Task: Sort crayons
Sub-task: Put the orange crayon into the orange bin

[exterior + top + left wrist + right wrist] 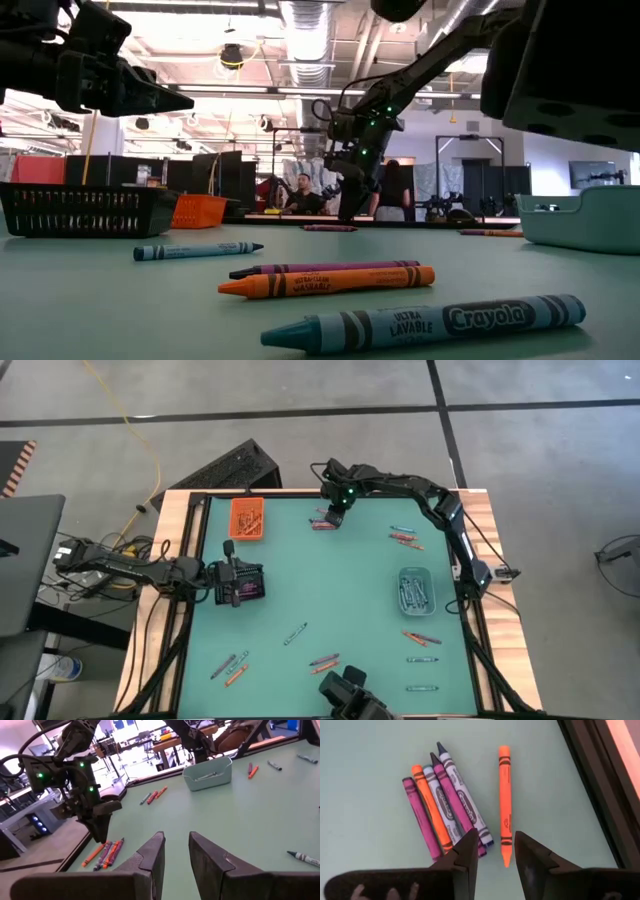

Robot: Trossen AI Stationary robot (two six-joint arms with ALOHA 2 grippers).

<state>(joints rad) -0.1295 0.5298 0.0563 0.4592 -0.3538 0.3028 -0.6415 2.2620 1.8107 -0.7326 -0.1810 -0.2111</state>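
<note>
A: Where is the right gripper working?

B: It is hovering at the far edge of the green table, directly above a cluster of thin paper-wrapped wax crayons; its fingers are standing apart and holding nothing; one separate orange crayon is lying just beside the cluster, between the fingertips' line and the table's dark rim.

A: And the left gripper?

B: It is waiting over the black mesh tray at the table's left side; its fingers are standing apart and empty.

A: Where are the remaining crayons lying?

B: They are lying scattered on the table; several are resting inside the grey-blue plastic tray and the orange mesh tray.
</note>
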